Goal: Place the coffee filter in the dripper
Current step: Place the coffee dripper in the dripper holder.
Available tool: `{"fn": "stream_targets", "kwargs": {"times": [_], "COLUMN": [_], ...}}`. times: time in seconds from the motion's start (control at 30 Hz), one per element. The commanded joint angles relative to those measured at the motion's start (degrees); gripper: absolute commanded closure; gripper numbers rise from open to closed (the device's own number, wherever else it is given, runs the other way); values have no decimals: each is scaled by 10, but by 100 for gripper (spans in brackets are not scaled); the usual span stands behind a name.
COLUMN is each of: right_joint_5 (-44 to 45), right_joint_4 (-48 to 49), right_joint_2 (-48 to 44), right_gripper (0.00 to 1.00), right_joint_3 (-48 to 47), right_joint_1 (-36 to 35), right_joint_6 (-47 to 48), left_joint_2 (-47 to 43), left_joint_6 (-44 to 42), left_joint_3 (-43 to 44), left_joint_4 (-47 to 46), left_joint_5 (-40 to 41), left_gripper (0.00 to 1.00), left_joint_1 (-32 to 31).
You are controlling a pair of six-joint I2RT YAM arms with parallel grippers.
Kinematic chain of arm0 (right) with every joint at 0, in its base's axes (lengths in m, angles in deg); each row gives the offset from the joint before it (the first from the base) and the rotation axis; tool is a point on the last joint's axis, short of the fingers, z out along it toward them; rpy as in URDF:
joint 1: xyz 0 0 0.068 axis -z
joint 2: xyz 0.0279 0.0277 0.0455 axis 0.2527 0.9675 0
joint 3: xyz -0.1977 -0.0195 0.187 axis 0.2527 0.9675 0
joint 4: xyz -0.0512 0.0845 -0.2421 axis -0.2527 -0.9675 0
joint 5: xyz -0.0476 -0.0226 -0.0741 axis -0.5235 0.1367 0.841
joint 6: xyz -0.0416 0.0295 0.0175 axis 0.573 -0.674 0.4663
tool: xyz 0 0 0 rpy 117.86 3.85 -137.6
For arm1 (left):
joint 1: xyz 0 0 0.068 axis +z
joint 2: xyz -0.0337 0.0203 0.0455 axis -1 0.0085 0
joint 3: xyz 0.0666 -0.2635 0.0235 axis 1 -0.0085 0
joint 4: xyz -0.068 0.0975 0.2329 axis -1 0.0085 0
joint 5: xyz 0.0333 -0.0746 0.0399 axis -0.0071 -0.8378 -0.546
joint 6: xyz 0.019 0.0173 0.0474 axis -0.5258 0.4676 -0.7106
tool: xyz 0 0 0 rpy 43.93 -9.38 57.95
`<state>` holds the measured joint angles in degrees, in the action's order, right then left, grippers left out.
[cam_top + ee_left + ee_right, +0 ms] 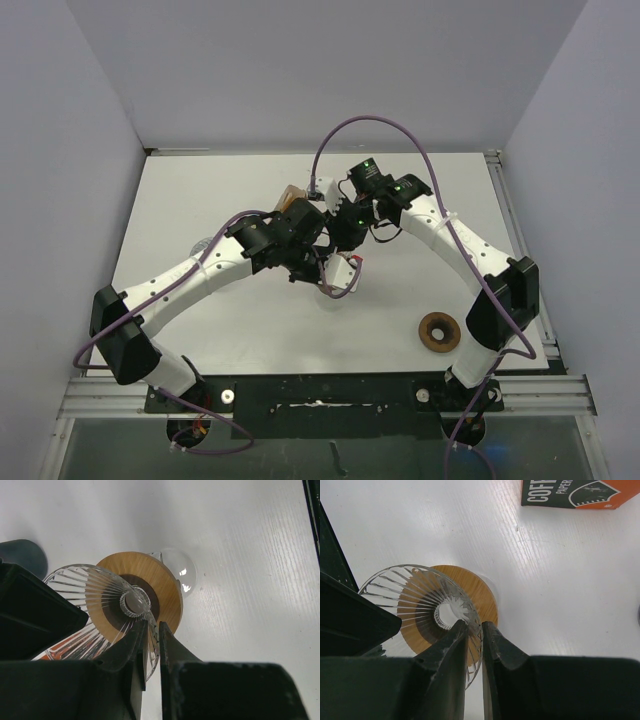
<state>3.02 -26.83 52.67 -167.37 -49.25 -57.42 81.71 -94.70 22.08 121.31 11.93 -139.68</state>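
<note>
The dripper (90,587) is a ribbed clear glass cone with a round wooden collar (165,585). It is well above the white table. My left gripper (152,625) is shut on the cone's glass wall. In the right wrist view the dripper (412,592) shows again, and my right gripper (474,624) is shut on its wall too. From above, the left gripper (308,238) and the right gripper (345,232) meet mid-table and hide the dripper. No loose paper filter shows.
An orange and dark green coffee filter box (570,492) lies just beyond the dripper; it is probably the tan object behind the left gripper. A brown ring (438,332) lies at the near right.
</note>
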Motion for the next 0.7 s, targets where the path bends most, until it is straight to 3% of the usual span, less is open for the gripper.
{"fn": "stream_targets", "kwargs": {"times": [0.0,0.67], "right_joint_5": [67,75], "right_joint_4": [-49,-42], "right_joint_2": [10,4], "right_gripper": [86,86], "right_joint_3": [33,57], "right_joint_1": [-3,-3], "right_joint_6": [23,27], "left_joint_2": [20,34], "left_joint_6": [23,25], "left_joint_3": [-22,-20], "left_joint_4": [26,28], "left_joint_5": [18,15], "left_gripper": [97,97], "left_joint_1": [15,15]}}
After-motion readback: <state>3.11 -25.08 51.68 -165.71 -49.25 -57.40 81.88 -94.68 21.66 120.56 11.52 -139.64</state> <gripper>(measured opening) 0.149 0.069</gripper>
